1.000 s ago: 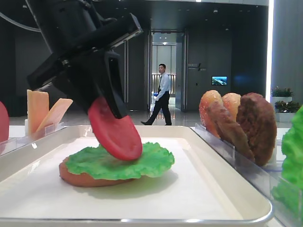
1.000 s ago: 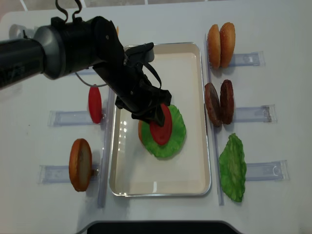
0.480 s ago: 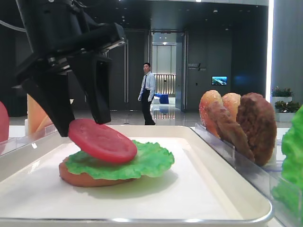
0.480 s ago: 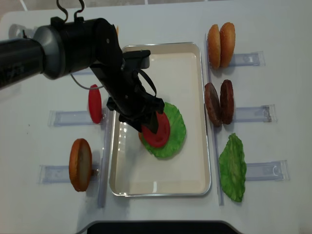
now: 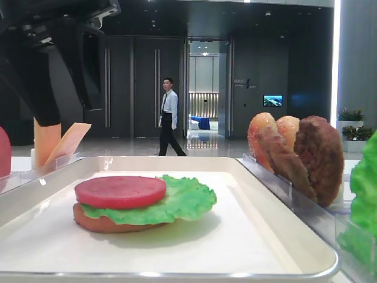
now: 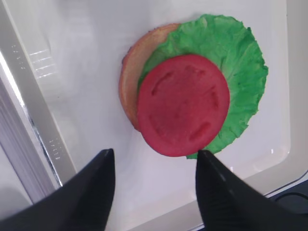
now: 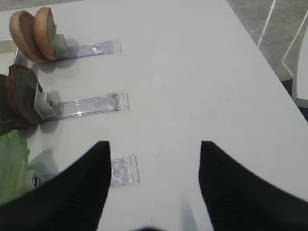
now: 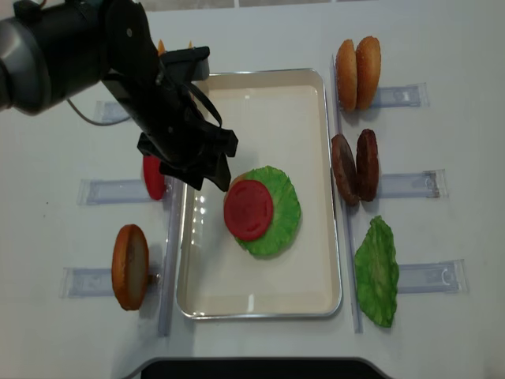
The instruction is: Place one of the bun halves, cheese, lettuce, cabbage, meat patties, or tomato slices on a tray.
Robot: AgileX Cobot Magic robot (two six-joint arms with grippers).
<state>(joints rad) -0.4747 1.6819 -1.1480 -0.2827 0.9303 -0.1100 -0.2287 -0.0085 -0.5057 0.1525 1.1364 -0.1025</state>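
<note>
- The tomato slice point(image 8: 248, 209) lies flat on the lettuce point(image 8: 280, 213) and bun half point(image 6: 132, 91), mid-tray point(image 8: 260, 296) — we judge this placing step done.
- Our left pincer point(image 8: 195, 175) hangs above the tray's left edge, jaws wide and empty.
- Our right pincer point(image 7: 154, 183) hovers over the bare table point(image 7: 192, 72) — wide, holding nothing.
- Next we would need another piece — a meat patty point(image 8: 355, 166), perhaps.

There is one tray point(image 8: 331, 181). Tomato slices are two: one on the tray point(image 8: 248, 210), one in a holder point(image 8: 154, 178). Lettuce leaves are two point(image 8: 282, 212) point(image 8: 377, 272). Bun halves are four: two at the top right point(image 8: 357, 73), one at the lower left point(image 8: 130, 267), one under the lettuce point(image 6: 132, 86). Meat patties are two point(image 8: 355, 167). Cheese slices are two point(image 5: 56, 141).
</note>
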